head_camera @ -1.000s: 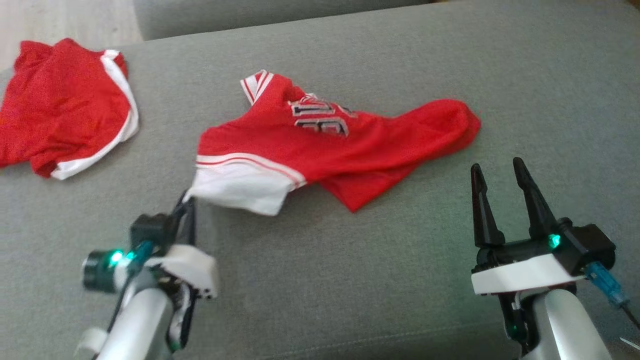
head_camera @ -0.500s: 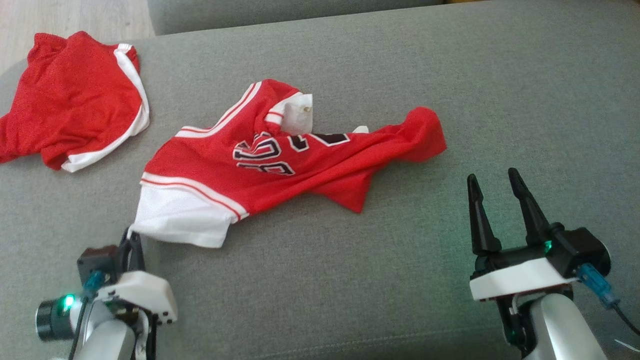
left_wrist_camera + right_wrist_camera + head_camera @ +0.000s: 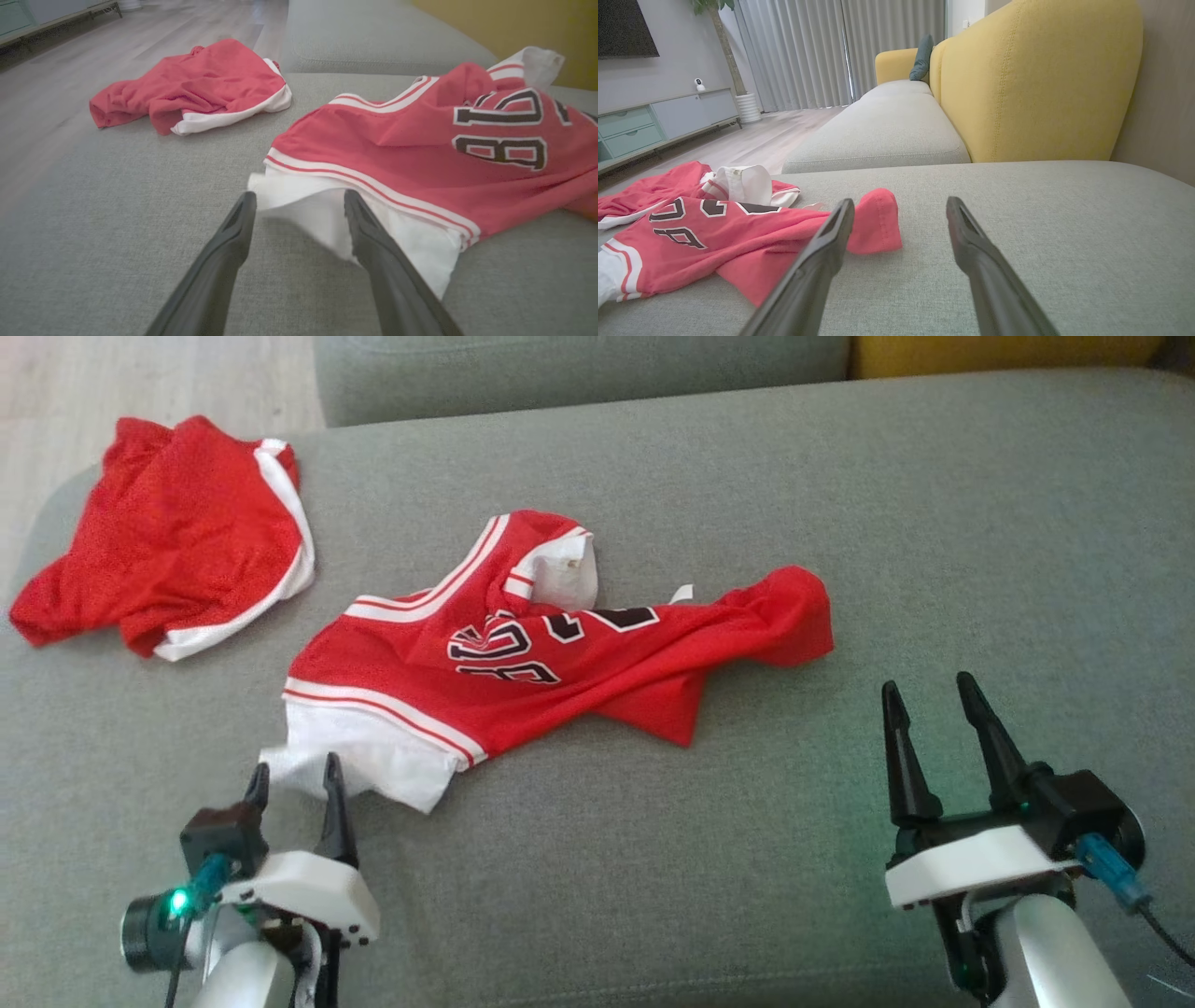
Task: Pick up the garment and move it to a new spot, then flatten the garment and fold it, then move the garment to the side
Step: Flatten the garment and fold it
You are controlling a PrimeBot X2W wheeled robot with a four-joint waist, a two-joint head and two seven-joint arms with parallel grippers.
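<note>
The garment (image 3: 560, 653), a red jersey with black numbers and a white hem, lies crumpled on the grey sofa seat (image 3: 840, 476). My left gripper (image 3: 295, 767) stands open at the jersey's near-left corner. In the left wrist view the white hem (image 3: 308, 210) lies loose between the fingers of that gripper (image 3: 299, 196), with the jersey (image 3: 420, 154) beyond. My right gripper (image 3: 926, 685) is open over bare cushion, to the right of the jersey and apart from it. Its wrist view shows the jersey's red end (image 3: 873, 224) beyond the left finger, reaching into view between the fingers (image 3: 900, 201).
A second red garment with white trim (image 3: 177, 541) lies at the seat's far-left corner, near the edge over the wooden floor (image 3: 140, 373). A yellow backrest (image 3: 1041, 79) rises on the far right. Another grey cushion (image 3: 887, 130) adjoins behind.
My left gripper was shut on the white hem and dragged the jersey toward the near left; now its fingers have opened and the hem lies loose. The head camera has shifted. The right gripper stays open.
</note>
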